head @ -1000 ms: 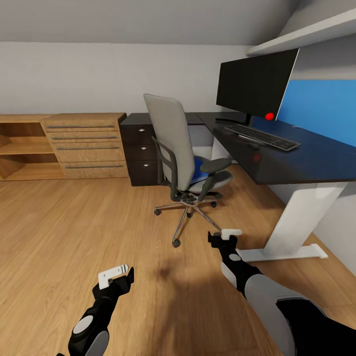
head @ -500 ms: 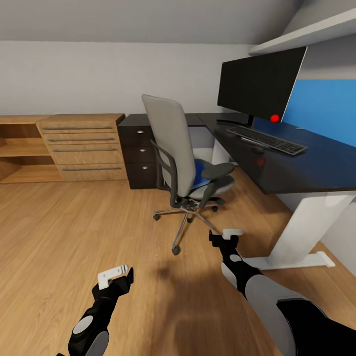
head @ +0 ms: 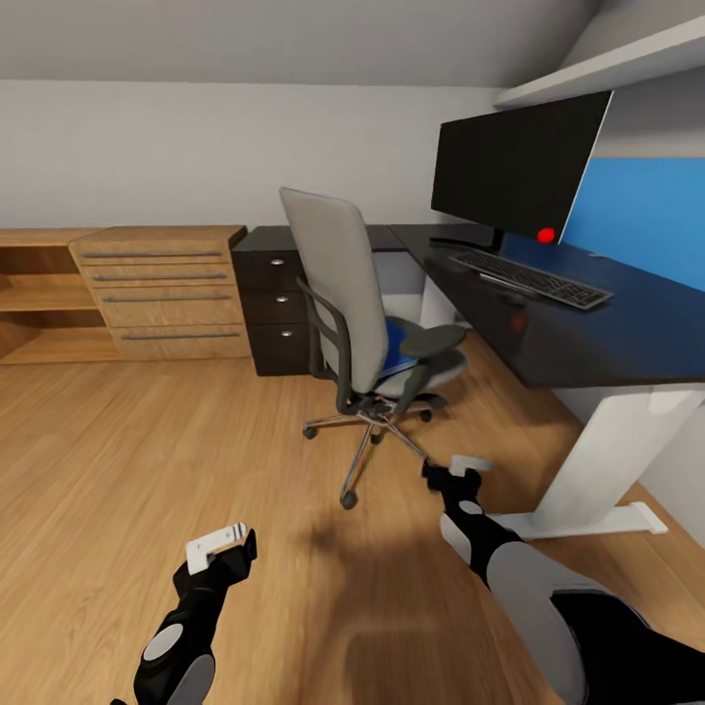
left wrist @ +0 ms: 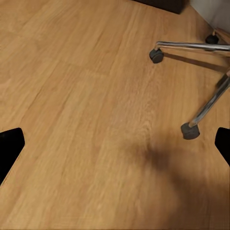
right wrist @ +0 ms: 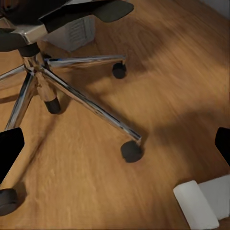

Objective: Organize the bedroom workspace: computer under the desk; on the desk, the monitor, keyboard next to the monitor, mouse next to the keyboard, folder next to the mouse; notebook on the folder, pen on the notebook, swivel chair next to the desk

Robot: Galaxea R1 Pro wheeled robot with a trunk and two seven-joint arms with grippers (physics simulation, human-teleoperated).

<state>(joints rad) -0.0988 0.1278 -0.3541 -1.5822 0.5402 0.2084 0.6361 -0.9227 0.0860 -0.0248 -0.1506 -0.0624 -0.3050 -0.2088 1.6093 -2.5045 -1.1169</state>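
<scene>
Partway through, judging by how things lie. Already in place: monitor (head: pixel 517 166) upright toward the back edge of the worktop (head: pixel 627 328), keyboard (head: pixel 534 276) flat just in front of it, and a small dark lump near the keyboard's front edge, probably the mouse (head: pixel 513 295), though too small to say for certain.

Still to do: blue folder (head: pixel 397 341) lying on the seat of the swivel chair (head: pixel 364 318), half hidden behind the backrest and armrest. Chair standing on the wooden floor (head: pixel 117 460) close to the worktop's front edge, angled toward it, so roughly where wanted, though likely to need nudging once emptied. Notebook, pen and computer impossible to place from here; stacking not yet begun as far as can be told.

Left gripper (head: pixel 217 548) low over bare floor, well apart from the chair, spread wide with nothing between the fingers; chrome legs and casters of the chair base (left wrist: pixel 201 81) ahead of it in the left wrist view. Right gripper (head: pixel 457 470) nearer, just short of the chair base and beside the white worktop foot (head: pixel 597 514), likewise spread and empty; casters and seat underside close by in the right wrist view.

Next job in all likelihood: closing in and lifting the folder off the seat.
</scene>
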